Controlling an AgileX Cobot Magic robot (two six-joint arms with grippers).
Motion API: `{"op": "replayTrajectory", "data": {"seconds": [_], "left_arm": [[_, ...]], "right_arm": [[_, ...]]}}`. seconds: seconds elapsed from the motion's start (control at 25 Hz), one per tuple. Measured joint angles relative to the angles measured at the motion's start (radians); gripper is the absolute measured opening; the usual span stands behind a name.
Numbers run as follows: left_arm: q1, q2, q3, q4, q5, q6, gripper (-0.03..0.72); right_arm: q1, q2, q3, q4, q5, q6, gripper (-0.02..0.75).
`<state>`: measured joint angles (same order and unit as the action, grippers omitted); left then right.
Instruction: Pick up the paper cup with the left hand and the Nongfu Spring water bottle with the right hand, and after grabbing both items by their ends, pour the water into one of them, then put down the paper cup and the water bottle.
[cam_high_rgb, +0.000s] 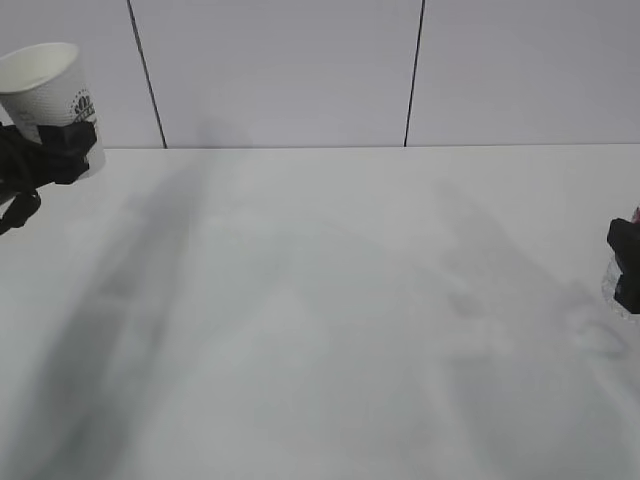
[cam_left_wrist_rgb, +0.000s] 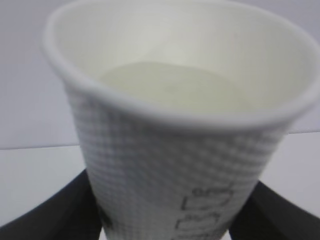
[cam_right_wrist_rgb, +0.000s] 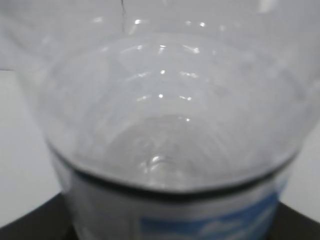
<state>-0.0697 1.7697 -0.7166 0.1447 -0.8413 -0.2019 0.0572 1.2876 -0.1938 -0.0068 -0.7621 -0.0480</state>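
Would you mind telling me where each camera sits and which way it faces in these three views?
Exterior view: in front, looking down at a slant across the white table to the wall; left hand and right hand show at the edges.
Left wrist view: on the left arm, facing the paper cup close up; both black fingers flank it.
Right wrist view: on the right arm, facing the Nongfu Spring water bottle; dark fingers at the bottom corners.
Shared: exterior and left wrist views both show the cup.
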Motion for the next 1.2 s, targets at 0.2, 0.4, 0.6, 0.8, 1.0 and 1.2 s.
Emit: {"op": "replayTrajectory", "data": {"seconds": [0.2, 0.4, 0.6, 0.8, 1.0, 1.2], "left_arm": [[0.002, 0.059, 0.000, -0.003, -0.048, 0.000, 0.498], [0.002, 0.131, 0.000, -0.004, -0.101, 0.000, 0.498], [0.002, 0.198, 0.000, -0.019, -0.153, 0.000, 0.495], [0.002, 0.248, -0.012, -0.023, -0.177, 0.000, 0.495], [0.002, 0.295, -0.078, -0.026, -0.177, 0.000, 0.495], [0.002, 0.334, -0.137, -0.026, -0.177, 0.000, 0.495]], "right_arm": [[0.000, 0.000, 0.000, 0.000, 0.000, 0.000, 0.430], [0.000, 0.000, 0.000, -0.007, 0.000, 0.000, 0.430], [0.000, 0.033, 0.000, -0.032, 0.000, 0.000, 0.430], [0.000, 0.120, 0.000, -0.059, -0.038, 0.000, 0.430], [0.000, 0.171, 0.000, -0.079, -0.172, 0.000, 0.430], [0.000, 0.181, 0.000, -0.079, -0.190, 0.000, 0.430]]}}
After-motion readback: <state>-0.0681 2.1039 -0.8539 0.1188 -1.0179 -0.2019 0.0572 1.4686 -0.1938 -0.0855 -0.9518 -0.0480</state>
